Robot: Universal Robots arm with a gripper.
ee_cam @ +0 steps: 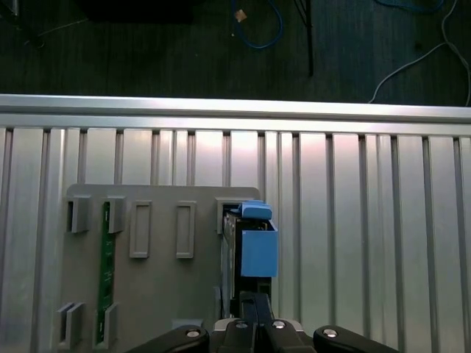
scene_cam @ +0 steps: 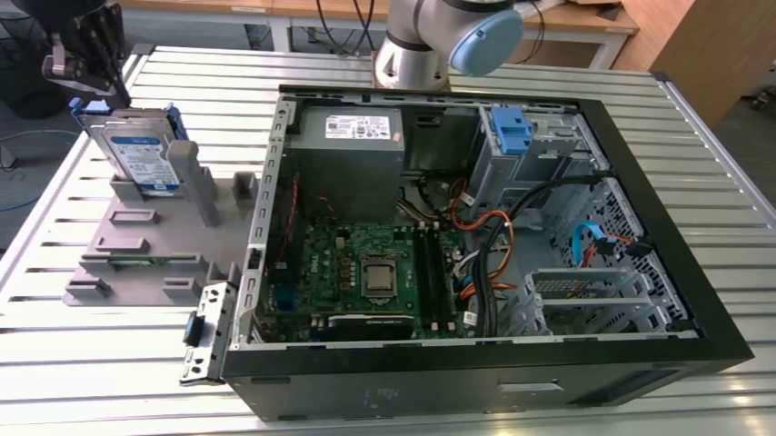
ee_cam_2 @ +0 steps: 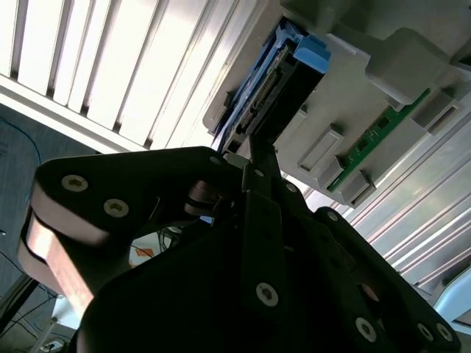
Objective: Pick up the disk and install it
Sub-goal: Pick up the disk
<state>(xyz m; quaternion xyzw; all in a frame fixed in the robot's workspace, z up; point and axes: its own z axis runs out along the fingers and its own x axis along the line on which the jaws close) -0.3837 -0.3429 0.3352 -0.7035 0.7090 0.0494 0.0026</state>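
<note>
One gripper (ee_cam: 255, 301), fingers pressed together, hangs over one disk (scene_cam: 136, 150) standing upright in one grey holder (scene_cam: 134, 245) beside one open computer case (scene_cam: 485, 363) on one table (scene_cam: 97, 381).

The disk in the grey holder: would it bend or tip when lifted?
Probably stiff: the disk looks like a metal slab in a blue frame. It stands on edge in the grey holder, so a sideways pull may tip it. Likely heavy too.

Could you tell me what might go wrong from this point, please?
1. The disk stands upright in a slot of the grey holder; a tilted pull by the gripper might jam it or lift the holder.
2. Loose cables crowd the open computer case, so they could snag the disk.
</note>
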